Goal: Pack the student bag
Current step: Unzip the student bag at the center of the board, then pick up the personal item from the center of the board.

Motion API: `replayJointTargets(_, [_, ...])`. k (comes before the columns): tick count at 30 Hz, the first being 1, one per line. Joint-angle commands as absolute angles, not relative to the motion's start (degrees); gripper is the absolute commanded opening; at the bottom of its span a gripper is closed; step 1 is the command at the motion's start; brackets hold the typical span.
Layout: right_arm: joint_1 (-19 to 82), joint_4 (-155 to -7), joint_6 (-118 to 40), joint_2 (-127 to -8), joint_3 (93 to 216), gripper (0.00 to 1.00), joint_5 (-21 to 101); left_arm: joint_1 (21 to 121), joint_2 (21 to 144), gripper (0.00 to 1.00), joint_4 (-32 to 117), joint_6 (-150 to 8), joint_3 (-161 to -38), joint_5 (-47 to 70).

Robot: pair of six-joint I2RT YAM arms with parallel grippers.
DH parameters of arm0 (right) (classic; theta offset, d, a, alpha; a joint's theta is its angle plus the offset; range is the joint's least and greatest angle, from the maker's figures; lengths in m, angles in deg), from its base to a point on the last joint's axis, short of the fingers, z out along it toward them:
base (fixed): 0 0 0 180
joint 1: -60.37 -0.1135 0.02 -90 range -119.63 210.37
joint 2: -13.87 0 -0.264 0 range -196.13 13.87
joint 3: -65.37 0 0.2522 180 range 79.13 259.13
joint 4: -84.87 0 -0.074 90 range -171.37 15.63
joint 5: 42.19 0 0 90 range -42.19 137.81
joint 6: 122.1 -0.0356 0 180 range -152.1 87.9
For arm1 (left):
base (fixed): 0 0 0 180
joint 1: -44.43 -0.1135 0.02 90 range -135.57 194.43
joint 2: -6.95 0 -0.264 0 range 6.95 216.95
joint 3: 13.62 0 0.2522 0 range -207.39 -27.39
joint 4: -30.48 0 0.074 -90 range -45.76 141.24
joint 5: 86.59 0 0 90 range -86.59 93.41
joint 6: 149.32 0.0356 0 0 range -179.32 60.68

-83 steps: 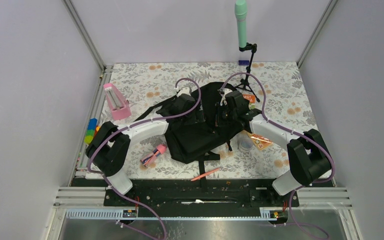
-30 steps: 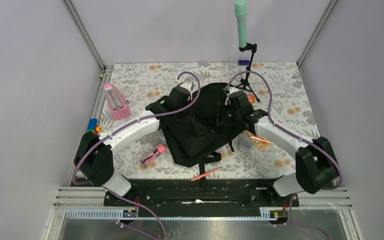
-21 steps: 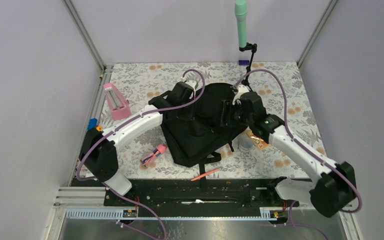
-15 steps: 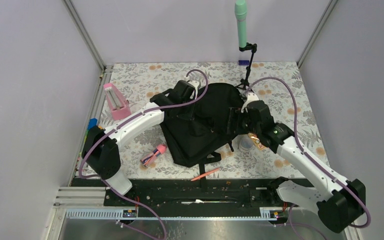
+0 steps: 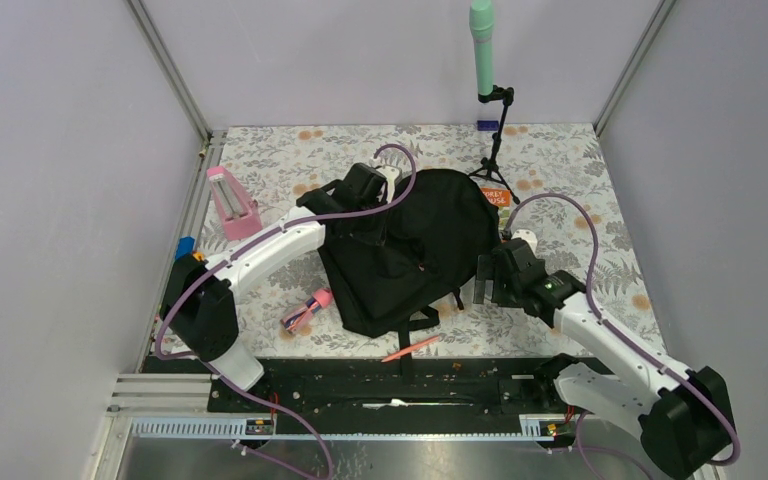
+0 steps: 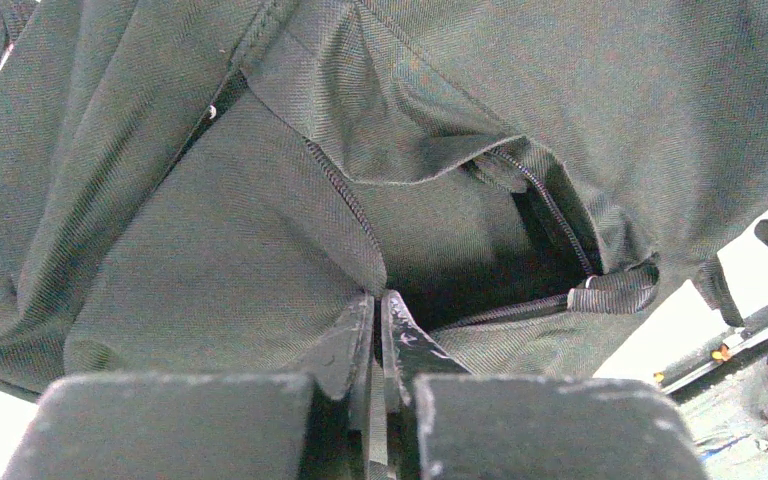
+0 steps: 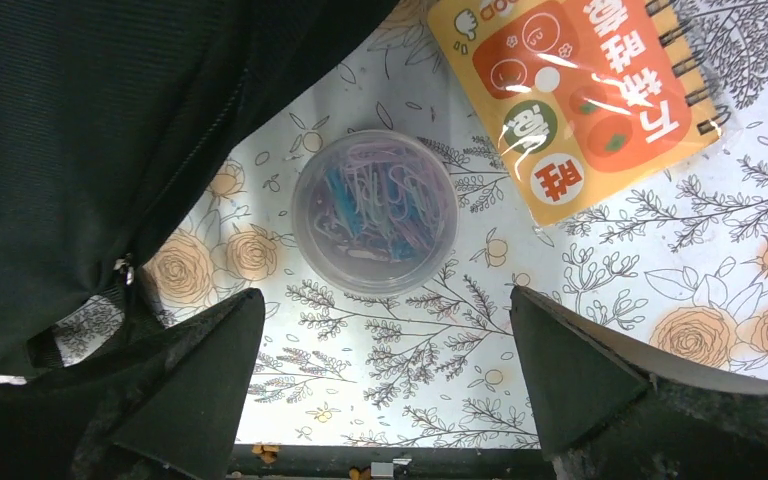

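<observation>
Two grippers, one bag and two loose items, entered left to right.

Left gripper (image 6: 376,300): jaws pinched tight on a fold of the large black soft fabric student bag (image 5: 410,250), right at the edge of its zip opening (image 6: 480,285); judged to be lifting that flap so the mouth gapes for loading. The student bag lies slumped at the middle of the floral-patterned table (image 5: 290,160), a strap trailing toward the near edge.

Right gripper (image 7: 382,298): jaws spread wide, holding nothing; it hangs above the round clear plastic tub of coloured paper clips (image 7: 374,211), which sits on the table just beside the bag's right edge; judged to be lining up for a grasp of that tub.

Orange spiral-bound notebook in clear wrap (image 7: 570,95): flat on the table just beside the tub, not yet packed.

Hidden or unclear:
- the bag's interior shows only as dark shadow, so its contents cannot be told;
- whether the tub has a lid on cannot be told;
- in the overhead view the right wrist hides the tub and the notebook;
- the notebook's far end is cut off in the right wrist view.
</observation>
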State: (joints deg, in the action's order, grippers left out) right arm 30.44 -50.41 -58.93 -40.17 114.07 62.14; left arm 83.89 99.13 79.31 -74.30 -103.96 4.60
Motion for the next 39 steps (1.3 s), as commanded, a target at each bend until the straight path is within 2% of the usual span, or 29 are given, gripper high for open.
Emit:
replayJointTargets(1, [30.7,-52.0,-60.2,-43.0,114.8,1.00,64.4,84.0,97.1,0.00,79.6,-72.9,-104.7,5.7])
replayJointTargets(7, [30.6,-57.8,-61.1,-44.6,114.5,0.99,63.8,83.9,97.4,0.00,79.7,-73.3,-104.2,6.5])
replayJointTargets(16, [30.6,-59.9,-62.6,-54.9,116.5,0.94,67.9,84.3,96.4,0.00,80.0,-74.0,-104.4,8.0])
replayJointTargets(26, [30.6,-59.8,-61.3,-62.8,120.4,0.65,68.1,84.6,96.9,0.00,80.5,-73.5,-104.7,6.8])
replayJointTargets(32, [30.6,-58.3,-61.8,-58.6,119.7,0.47,67.3,84.6,97.2,0.00,80.5,-73.4,-104.6,6.0])
replayJointTargets(39, [30.4,-57.2,-62.5,-39.4,114.7,0.43,71.0,84.6,97.5,0.00,80.7,-73.0,-104.8,4.1])
